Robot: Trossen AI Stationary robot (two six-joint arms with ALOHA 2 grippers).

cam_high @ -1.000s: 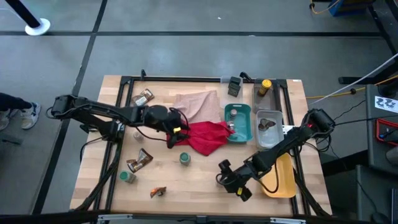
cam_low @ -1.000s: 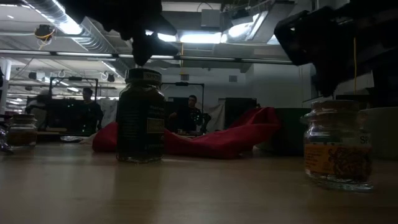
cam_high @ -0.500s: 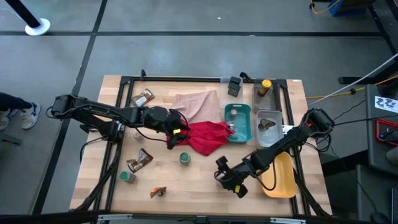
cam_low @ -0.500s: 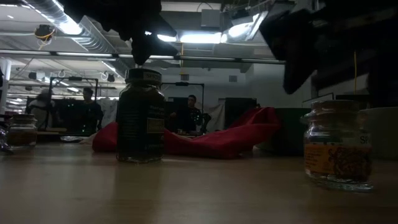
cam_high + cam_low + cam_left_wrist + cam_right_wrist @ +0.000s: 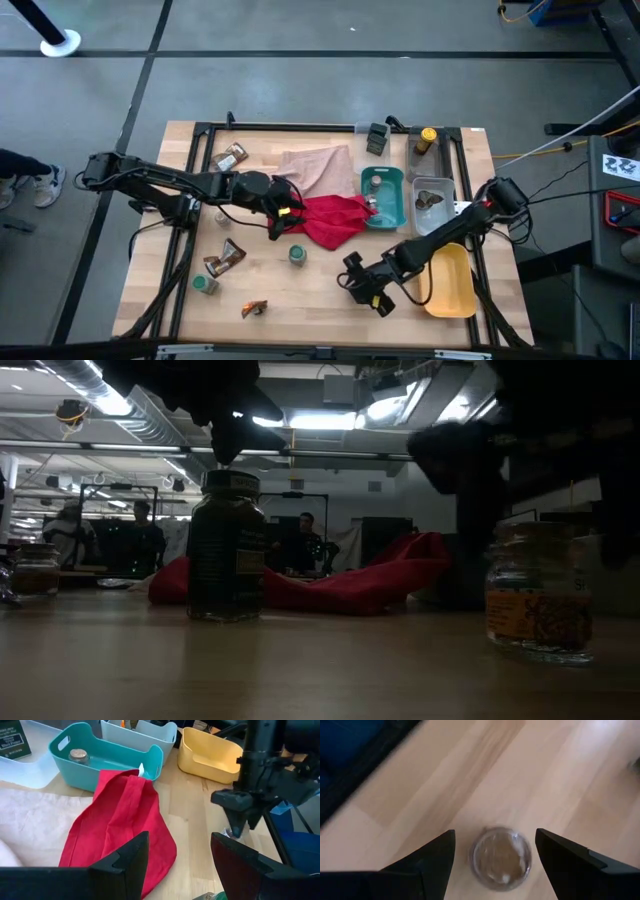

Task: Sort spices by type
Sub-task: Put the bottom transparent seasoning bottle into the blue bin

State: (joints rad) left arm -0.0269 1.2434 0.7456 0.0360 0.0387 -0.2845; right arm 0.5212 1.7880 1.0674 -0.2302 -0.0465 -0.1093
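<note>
The right end effector (image 5: 352,289) hangs spread wide above a small clear-lidded jar (image 5: 501,858) standing on the worktop (image 5: 310,290), its fingers either side and not touching it. The left end effector (image 5: 283,222) hovers released just above a green-lidded jar (image 5: 297,255) beside the red cloth (image 5: 332,218). Another jar (image 5: 78,756) sits in the teal tray (image 5: 392,208).

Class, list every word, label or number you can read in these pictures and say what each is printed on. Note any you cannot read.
"S": a single pale letter at the edge of the orange label on the near jar; the rest is blurred.
Dark jar: label too dark to read.
Dark green box: pale print, too small to read.
White sheet beside the table: dark marks, unreadable.
</note>
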